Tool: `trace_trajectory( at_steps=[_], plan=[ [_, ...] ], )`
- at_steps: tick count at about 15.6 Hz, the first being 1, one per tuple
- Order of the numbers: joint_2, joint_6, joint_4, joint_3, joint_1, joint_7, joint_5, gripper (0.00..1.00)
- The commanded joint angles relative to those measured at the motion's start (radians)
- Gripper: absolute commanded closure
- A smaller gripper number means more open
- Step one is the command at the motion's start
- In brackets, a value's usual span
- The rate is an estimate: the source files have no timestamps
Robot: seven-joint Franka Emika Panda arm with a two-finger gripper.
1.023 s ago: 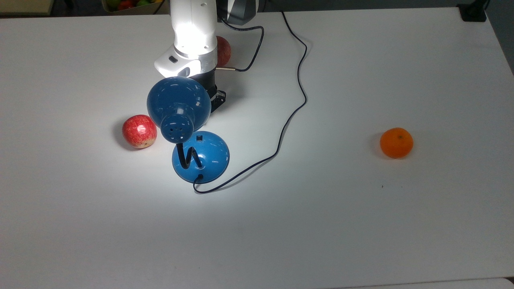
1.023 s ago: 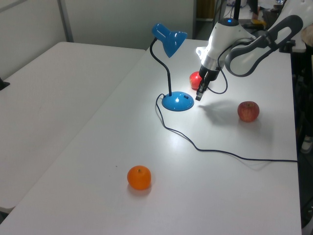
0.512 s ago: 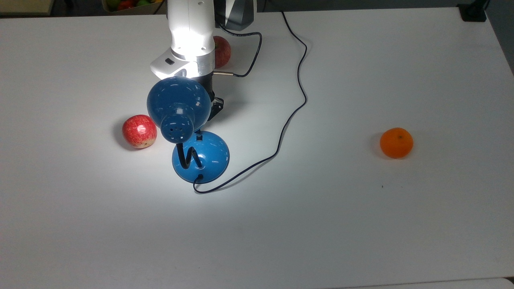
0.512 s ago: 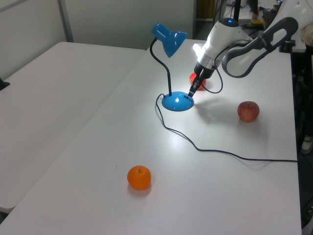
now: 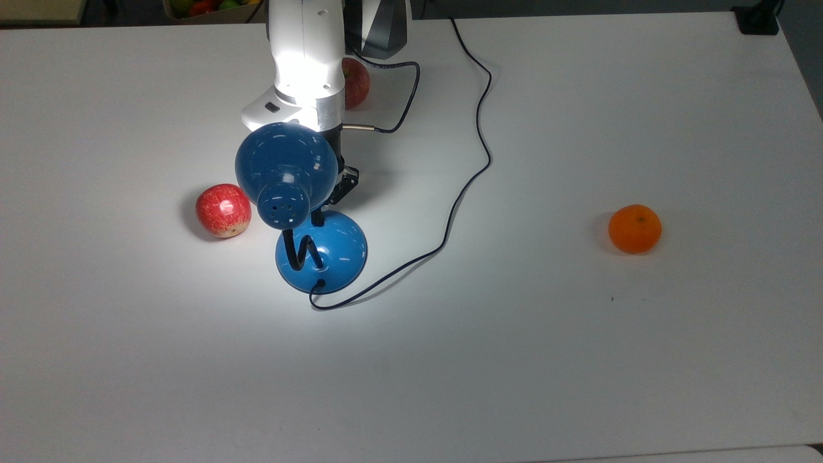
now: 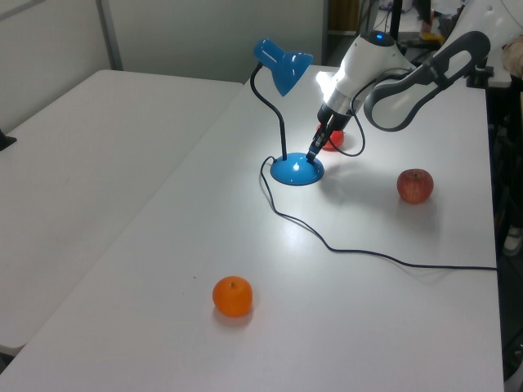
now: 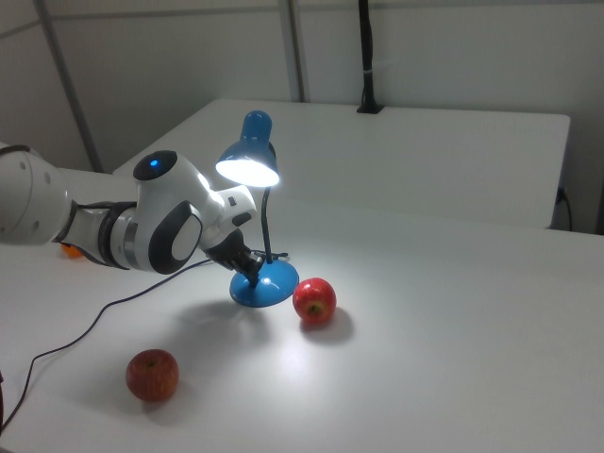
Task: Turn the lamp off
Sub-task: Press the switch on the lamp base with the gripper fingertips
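The blue lamp is lit: its dome shade (image 5: 286, 164) glows in the right view (image 7: 250, 168) and throws a bright patch on the white table. A black bendy neck (image 5: 302, 249) joins the shade to the round base (image 5: 337, 251). My gripper (image 5: 318, 217) reaches down past the shade, and its shut black tip rests on the far top of the base, where the small black switch sits. In the left view the gripper (image 6: 311, 155) meets the base (image 6: 294, 172) at its right upper edge. The gripper (image 7: 253, 268) shows likewise in the right view.
The lamp's thin black cord (image 5: 479, 128) snakes from the base to the table's far edge. A red apple (image 5: 223, 209) lies just left of the shade in the top view, another apple (image 5: 357, 80) behind the arm. An orange (image 5: 634, 228) sits far right.
The gripper has moved toward the lamp base, from beside it to touching its top at the switch. The lamp stays lit and nothing else has moved.
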Motion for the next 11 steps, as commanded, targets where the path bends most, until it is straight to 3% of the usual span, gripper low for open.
trace_trajectory(
  at_steps=[1,11],
  plan=[
    [0.01,0.02,0.004,-0.006,0.012,0.021,-0.015,1.0],
    [-0.006,-0.045,-0.002,-0.006,0.012,0.021,-0.017,1.0]
  ],
)
